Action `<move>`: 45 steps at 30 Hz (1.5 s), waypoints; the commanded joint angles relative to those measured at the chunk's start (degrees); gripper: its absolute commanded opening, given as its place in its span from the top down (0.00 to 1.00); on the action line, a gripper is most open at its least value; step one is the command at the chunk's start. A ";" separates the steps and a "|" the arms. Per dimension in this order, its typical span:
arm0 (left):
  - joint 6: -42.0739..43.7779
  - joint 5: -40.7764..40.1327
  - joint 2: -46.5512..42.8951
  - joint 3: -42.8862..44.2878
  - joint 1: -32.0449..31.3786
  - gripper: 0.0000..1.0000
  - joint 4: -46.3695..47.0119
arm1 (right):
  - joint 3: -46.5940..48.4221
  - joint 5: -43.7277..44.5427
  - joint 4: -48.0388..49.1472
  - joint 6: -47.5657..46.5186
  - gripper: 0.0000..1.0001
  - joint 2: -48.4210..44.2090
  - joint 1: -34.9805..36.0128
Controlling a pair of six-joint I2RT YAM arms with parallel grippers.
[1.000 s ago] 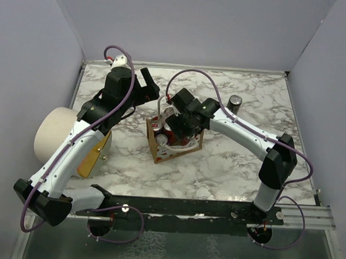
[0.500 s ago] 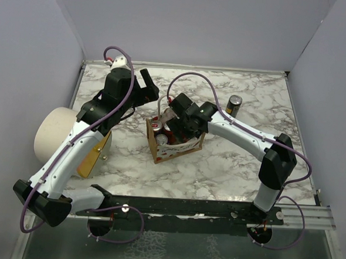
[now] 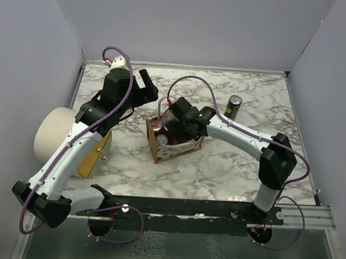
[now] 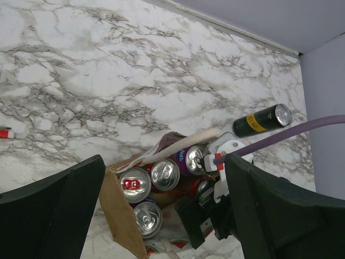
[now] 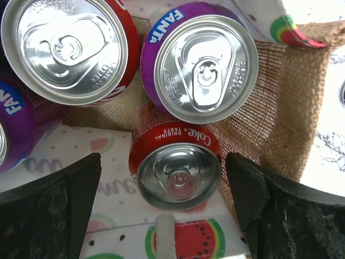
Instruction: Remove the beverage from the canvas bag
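Note:
The brown canvas bag [image 3: 164,155] stands mid-table, its white watermelon-print lining [image 5: 81,216] showing, with several beverage cans inside. My right gripper [image 3: 174,125] reaches down into the bag's mouth and is open. A red Coke can [image 5: 178,170] stands upright between its fingers [image 5: 48,216], with a gap on each side. Behind it are a purple Fanta can [image 5: 199,62] and another red can [image 5: 67,48]. My left gripper [image 4: 164,168] is open and empty, hovering high behind the bag [image 4: 121,216], looking down on the can tops [image 4: 135,184].
A black can [image 3: 234,107] with a yellow label stands on the marble at the back right, also seen from the left wrist as a black can [image 4: 262,120]. A large cream cylinder [image 3: 52,133] with an orange disc [image 3: 94,157] lies at the left edge. Walls close in on three sides.
My right gripper has opened wide and shifted slightly left and down over the bag. The left arm has barely moved.

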 commanded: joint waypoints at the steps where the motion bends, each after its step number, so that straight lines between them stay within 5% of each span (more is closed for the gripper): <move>1: 1.08 -1.32 -1.95 -0.12 0.53 0.04 -0.24 | -3.33 -0.72 0.51 1.53 0.02 1.85 -0.18; 7: 1.33 -1.42 -2.18 -0.15 0.63 0.04 -0.29 | -4.44 -0.88 2.18 1.19 0.16 2.46 -0.18; 18: 2.33 -1.01 -1.22 0.99 0.81 0.03 -0.81 | -7.58 -0.91 5.90 0.28 0.10 3.46 -0.18; 45: 3.37 1.43 2.47 2.24 1.28 0.03 1.59 | 1.08 -2.40 2.12 0.35 0.76 -3.70 -0.18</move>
